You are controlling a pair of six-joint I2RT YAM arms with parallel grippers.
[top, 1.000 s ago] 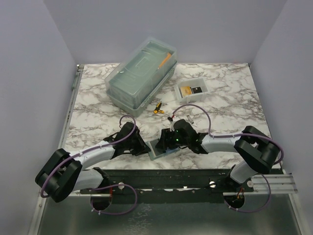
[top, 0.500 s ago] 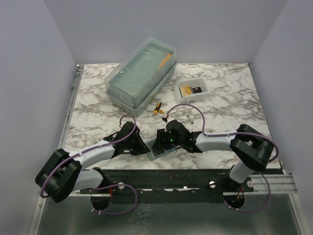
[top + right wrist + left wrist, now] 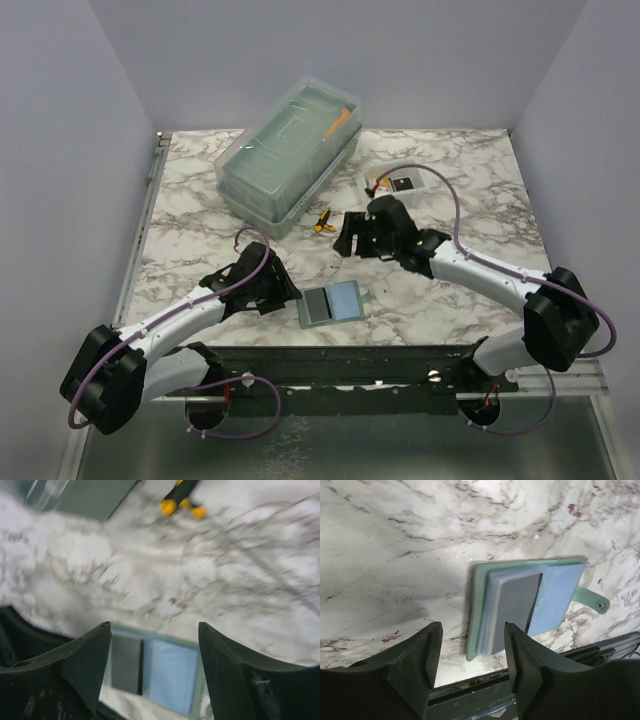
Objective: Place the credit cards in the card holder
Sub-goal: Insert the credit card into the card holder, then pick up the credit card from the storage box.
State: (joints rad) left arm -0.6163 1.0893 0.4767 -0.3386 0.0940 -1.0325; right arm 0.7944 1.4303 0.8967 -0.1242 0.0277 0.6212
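shows the card holder [image 3: 331,302] open flat at near centre, one dark card [image 3: 517,607] seemingly pocketed, left gripper [image 3: 472,630] and right gripper [image 3: 155,630] both wide and empty, remaining credit cards [image 3: 403,183] in the white tray [image 3: 422,180] far right.

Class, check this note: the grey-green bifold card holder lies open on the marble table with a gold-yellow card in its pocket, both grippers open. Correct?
No. The left wrist view shows a dark grey flat card in the pocket, not a gold-yellow one. The rest holds: the grey-green bifold card holder lies open on the marble table, left gripper and right gripper open.
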